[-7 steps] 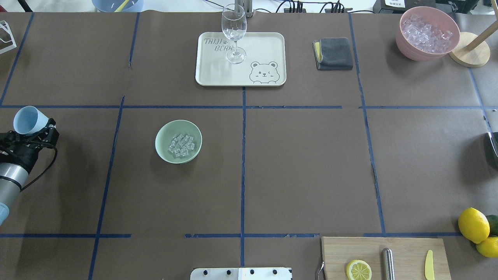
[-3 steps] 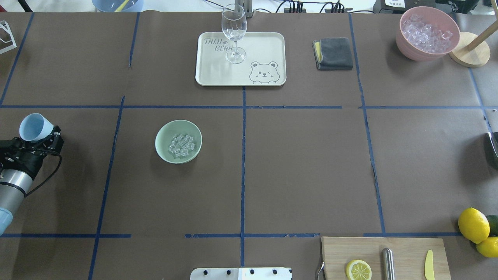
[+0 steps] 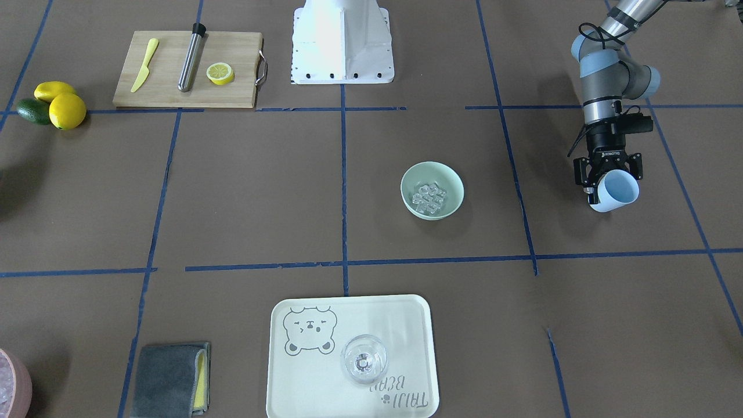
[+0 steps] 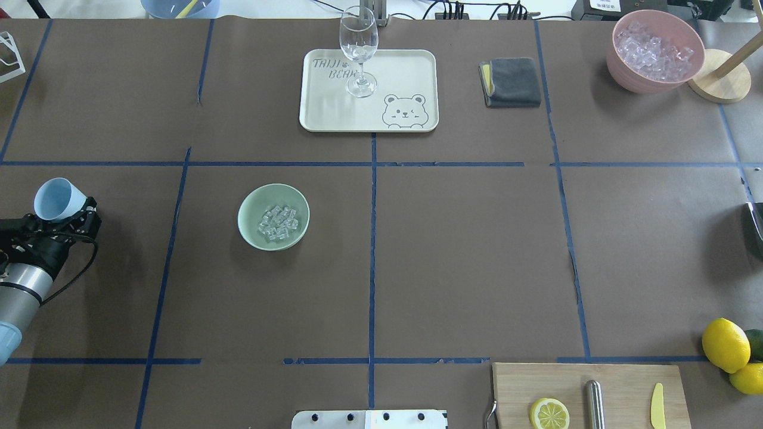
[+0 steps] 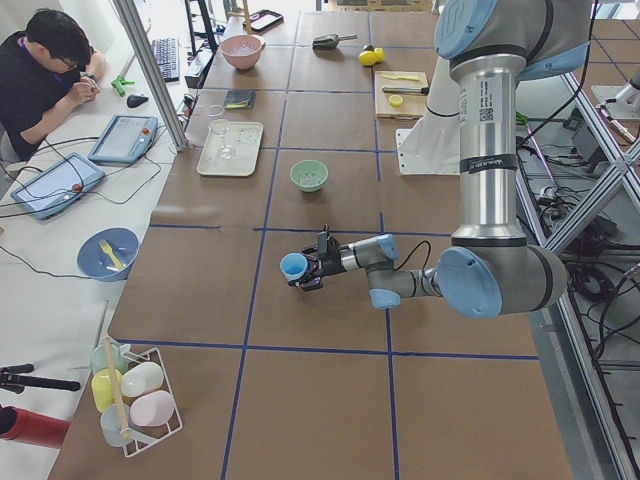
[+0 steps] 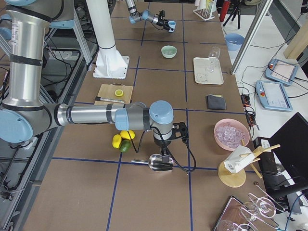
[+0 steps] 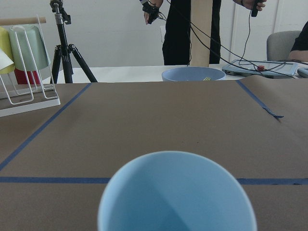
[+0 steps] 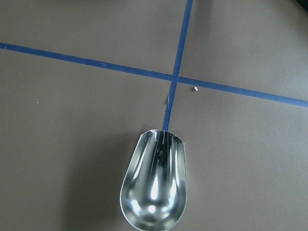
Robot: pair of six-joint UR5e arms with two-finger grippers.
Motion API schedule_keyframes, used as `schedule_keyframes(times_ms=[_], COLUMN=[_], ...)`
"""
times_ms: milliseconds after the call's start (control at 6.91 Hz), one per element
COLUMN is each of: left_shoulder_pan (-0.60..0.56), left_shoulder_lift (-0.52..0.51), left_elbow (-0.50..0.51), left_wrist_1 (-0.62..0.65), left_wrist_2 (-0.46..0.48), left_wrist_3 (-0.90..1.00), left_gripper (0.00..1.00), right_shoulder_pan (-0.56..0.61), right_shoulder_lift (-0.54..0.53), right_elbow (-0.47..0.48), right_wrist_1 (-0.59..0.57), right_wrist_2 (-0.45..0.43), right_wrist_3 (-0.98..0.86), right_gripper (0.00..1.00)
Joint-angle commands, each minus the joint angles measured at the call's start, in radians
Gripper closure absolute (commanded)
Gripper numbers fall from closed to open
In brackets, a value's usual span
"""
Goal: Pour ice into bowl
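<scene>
The pale mint-green bowl [image 4: 247,205] sits on the brown table left of centre, with a handful of clear ice cubes [image 4: 278,223] in it. It also shows in the front view [image 3: 450,180] with the ice [image 3: 429,195]. My left gripper [image 4: 73,214] is opening around a pale blue cup [image 4: 58,199] and holds it at the table's left edge, well away from the bowl. In the left wrist view the cup [image 7: 175,192] looks empty. My right gripper [image 6: 166,153] hangs over a metal scoop [image 8: 154,190]. I cannot tell whether it is open or shut.
A cream tray [image 4: 405,71] with a clear wine glass [image 4: 359,50] stands at the back. A grey cloth [image 4: 511,81] and a pink container of ice [image 4: 654,50] are at the back right. A cutting board [image 4: 620,387] and lemons [image 4: 725,344] are at the front right.
My left gripper has moved the blue cup a little to the right and toward the robot. The bowl and its ice have not moved.
</scene>
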Motion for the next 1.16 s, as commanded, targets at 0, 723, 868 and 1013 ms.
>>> schedule_keyframes(times_ms=[0, 723, 868, 1013], left_shoulder_pan=[-0.001, -0.114, -0.209, -0.35], left_shoulder_lift=[0.028, 0.174, 0.177, 0.174], left_elbow=[-0.029, -0.296, -0.334, -0.339], left_wrist_1=[-0.008, -0.094, -0.094, -0.083], left_wrist_2=[-0.002, -0.237, -0.364, -0.552], left_wrist_3=[0.008, 0.282, 0.381, 0.508], left_gripper=[0.0, 0.0, 0.0, 0.0], right_shoulder_pan=[-0.001, 0.0, -0.001, -0.001], right_shoulder_lift=[0.0, 0.0, 0.005, 0.006], right_elbow=[0.0, 0.006, 0.014, 0.031], right_wrist_1=[0.0, 0.0, 0.0, 0.002], right_wrist_2=[0.0, 0.0, 0.002, 0.002], right_wrist_3=[0.0, 0.002, 0.002, 0.0], right_gripper=[0.0, 0.0, 0.0, 0.0])
